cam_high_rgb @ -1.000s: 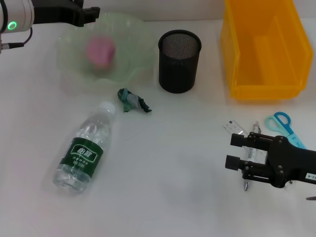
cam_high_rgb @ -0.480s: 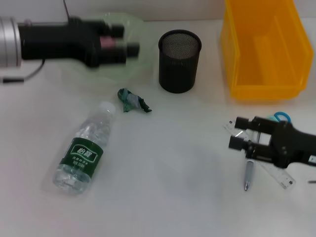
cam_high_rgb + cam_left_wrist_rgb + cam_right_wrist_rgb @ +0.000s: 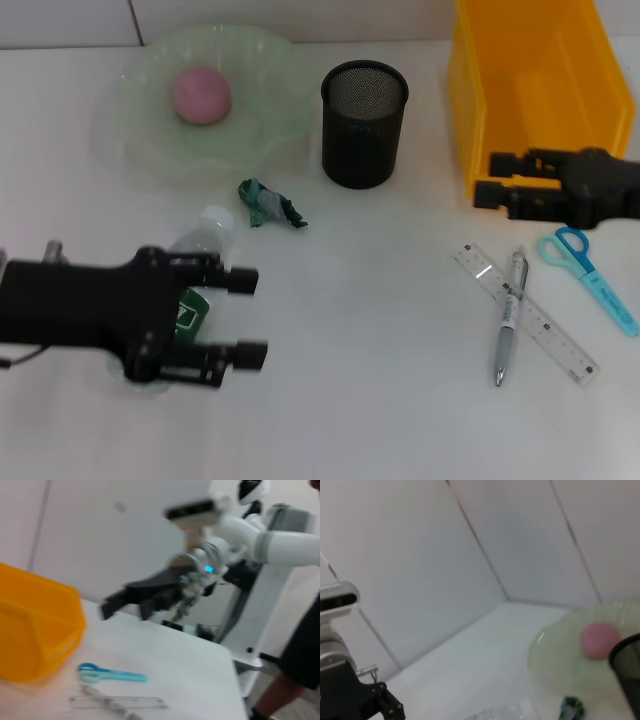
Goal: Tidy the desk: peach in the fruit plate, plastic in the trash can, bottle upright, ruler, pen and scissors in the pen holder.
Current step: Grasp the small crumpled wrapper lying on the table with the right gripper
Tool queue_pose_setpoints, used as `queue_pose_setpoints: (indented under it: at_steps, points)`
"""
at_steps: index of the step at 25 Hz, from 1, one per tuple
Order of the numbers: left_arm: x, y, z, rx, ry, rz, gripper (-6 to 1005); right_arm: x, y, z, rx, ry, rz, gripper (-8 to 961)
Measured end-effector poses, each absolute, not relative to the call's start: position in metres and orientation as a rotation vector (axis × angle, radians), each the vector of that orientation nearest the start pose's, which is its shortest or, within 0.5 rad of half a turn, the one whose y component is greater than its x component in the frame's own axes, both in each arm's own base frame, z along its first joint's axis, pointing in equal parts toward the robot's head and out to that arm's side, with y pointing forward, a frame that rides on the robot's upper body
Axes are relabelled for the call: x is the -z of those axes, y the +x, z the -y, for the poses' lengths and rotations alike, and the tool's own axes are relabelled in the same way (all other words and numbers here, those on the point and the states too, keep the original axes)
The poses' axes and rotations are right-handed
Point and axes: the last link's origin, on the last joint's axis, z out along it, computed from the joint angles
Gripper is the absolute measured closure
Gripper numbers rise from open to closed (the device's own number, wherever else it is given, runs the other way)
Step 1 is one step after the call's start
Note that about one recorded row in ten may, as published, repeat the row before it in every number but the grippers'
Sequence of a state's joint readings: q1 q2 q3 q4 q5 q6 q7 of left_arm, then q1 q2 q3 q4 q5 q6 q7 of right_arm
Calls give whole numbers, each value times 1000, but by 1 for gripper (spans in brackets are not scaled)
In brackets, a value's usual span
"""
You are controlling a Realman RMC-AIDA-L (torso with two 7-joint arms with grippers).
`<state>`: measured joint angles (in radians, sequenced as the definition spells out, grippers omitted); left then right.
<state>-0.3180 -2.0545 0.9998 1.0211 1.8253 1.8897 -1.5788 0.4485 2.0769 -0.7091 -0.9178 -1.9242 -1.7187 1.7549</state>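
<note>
Left gripper point(image 3: 245, 317): fingers point(image 3: 240, 281) apart, holding nothing; it hangs over the lying bottle, both fingers reaching across it with their tips past its right side as seen from the head view. Whether it touches the bottle cannot be told.
Right gripper point(image 3: 484, 178): fingers point(image 3: 496, 161) wide apart, holding nothing; it sits in front of the yellow bin's near wall, above the table and apart from the stationery. It also shows in the left wrist view point(image 3: 125, 605), dark and raised over the table.
Bottle point(image 3: 205, 235): lying on its side, white cap toward the fruit plate, green label mostly hidden beneath the left gripper.
Plastic point(image 3: 270, 205): crumpled green-and-white scrap on the table, between the bottle cap and the pen holder.
Peach point(image 3: 201, 95): pink, resting inside the fruit plate point(image 3: 270, 130), a pale green wavy-rimmed dish.
Pen holder point(image 3: 363, 125): black mesh cup, upright, beside the plate.
Yellow bin point(image 3: 530, 90): open-topped, to the right of the pen holder.
Ruler point(image 3: 545, 330): clear, flat on the table, lying diagonally.
Pen point(image 3: 509, 318): lying across the ruler, touching it.
Scissors point(image 3: 588, 275): light blue handles, flat on the table, just beside the ruler's far end.
</note>
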Motion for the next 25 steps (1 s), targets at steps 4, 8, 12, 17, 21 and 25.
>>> queue_pose_setpoints:
  at_steps: [4, 8, 12, 17, 21, 25]
  points:
    - [-27, -243, -248, 792, -3097, 493, 216, -40, 209, -337, -568, -2828, -950, 255]
    - [-23, -250, -245, 803, -3098, 548, 217, -25, 160, -355, -172, -2916, -914, 255]
    - [-22, -252, -247, 807, -3084, 567, 218, -13, 138, -364, 9, -2913, -872, 255]
    - [-21, -254, -250, 772, -3068, 578, 219, 10, 105, -379, 175, -2870, -746, 254]
    - [-16, -263, -256, 620, -3086, 595, 221, 20, 95, -384, 182, -2856, -717, 254]
    - [-13, -263, -257, 584, -3094, 603, 222, 40, 84, -391, 213, -2845, -706, 254]
